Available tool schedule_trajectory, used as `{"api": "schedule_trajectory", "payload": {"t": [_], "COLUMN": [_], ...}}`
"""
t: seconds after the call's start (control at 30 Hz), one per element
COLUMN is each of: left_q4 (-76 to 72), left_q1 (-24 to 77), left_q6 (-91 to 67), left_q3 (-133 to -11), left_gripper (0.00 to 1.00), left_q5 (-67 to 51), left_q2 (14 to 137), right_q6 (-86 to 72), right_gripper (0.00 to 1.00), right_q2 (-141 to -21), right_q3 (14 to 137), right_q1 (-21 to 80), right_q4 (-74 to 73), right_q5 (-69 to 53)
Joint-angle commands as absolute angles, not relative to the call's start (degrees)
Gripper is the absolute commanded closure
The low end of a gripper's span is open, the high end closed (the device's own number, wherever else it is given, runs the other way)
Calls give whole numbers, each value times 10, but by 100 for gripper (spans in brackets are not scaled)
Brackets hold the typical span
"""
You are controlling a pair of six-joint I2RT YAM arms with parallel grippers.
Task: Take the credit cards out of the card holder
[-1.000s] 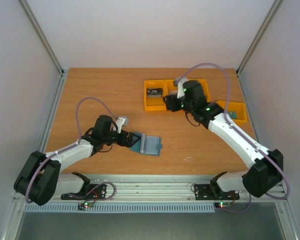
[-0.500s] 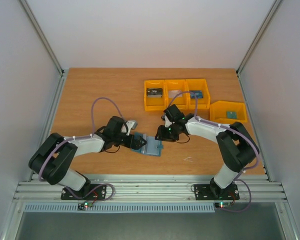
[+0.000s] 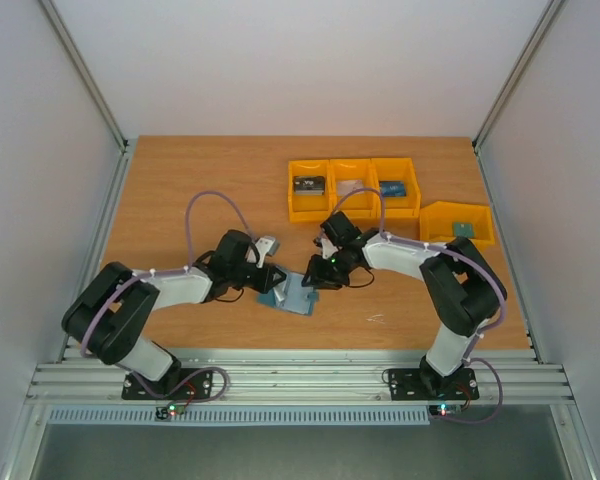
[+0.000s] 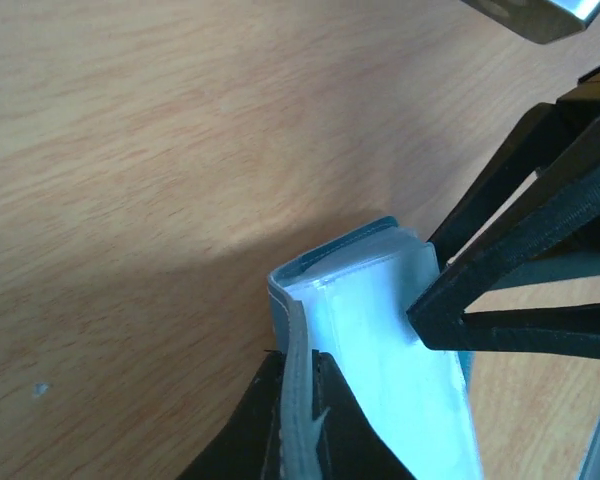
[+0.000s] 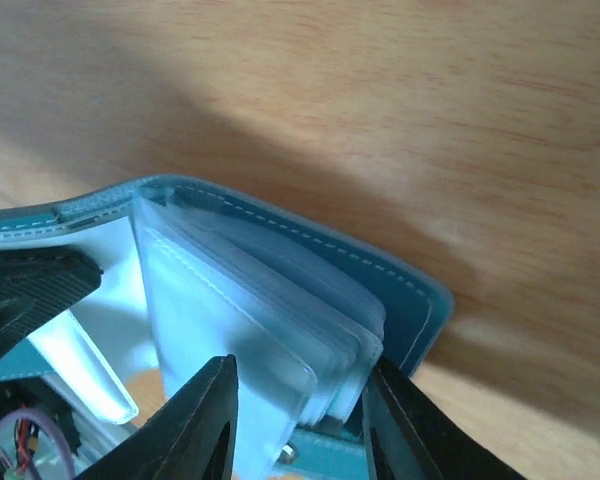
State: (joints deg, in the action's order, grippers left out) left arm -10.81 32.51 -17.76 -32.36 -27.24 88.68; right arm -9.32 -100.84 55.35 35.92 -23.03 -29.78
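Observation:
The teal card holder (image 3: pixel 296 294) lies half open on the table between my two arms. My left gripper (image 3: pixel 270 279) is shut on the edge of its pale left flap (image 4: pixel 302 395), holding that flap upright. My right gripper (image 3: pixel 313 278) reaches in from the other side. Its fingers (image 5: pixel 208 425) stand apart on either side of the stack of clear sleeves (image 5: pixel 270 320) inside the teal cover (image 5: pixel 400 290). I cannot tell whether the sleeves hold credit cards. A blue card (image 3: pixel 393 187) and a pale one (image 3: pixel 349 185) lie in the yellow bins.
Three joined yellow bins (image 3: pixel 325 211) stand at the back, the left one holding a dark card (image 3: pixel 308 184). A fourth yellow bin (image 3: pixel 450 238) sits at the right with a small greenish card (image 3: pixel 463 229). The right gripper's black fingers (image 4: pixel 520 290) fill the right of the left wrist view.
My right arm has come down from the bins to the card holder, its jaws narrowing round the sleeves. My left gripper has shut on the left flap, which now stands up.

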Motion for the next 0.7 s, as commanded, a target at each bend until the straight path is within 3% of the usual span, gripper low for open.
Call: {"api": "schedule_trajectory", "payload": {"t": [0.0,0.27,0.5,0.67], "left_q4": [-159,-159,-221,-216], "left_q1": [328,294,276,274], "left_q6": [-156,-107,-158,-174], "left_q3": [-315,-372,-421,-452], "left_gripper": [100,100,100,100], "left_q5": [-275,-230,-246,-286], "left_q2": [814,594,505,456], "right_q6": [-16,202,294,299], "right_gripper": [63,42,39,38], "right_q2": [-931,-765,-792,-793], "right_q3": [599,727,972,1033], "right_q1": [341,267,265,266], "right_q4": [-278,-366,-464,-467], "right_q5": [-299,-396,-504,-565]}}
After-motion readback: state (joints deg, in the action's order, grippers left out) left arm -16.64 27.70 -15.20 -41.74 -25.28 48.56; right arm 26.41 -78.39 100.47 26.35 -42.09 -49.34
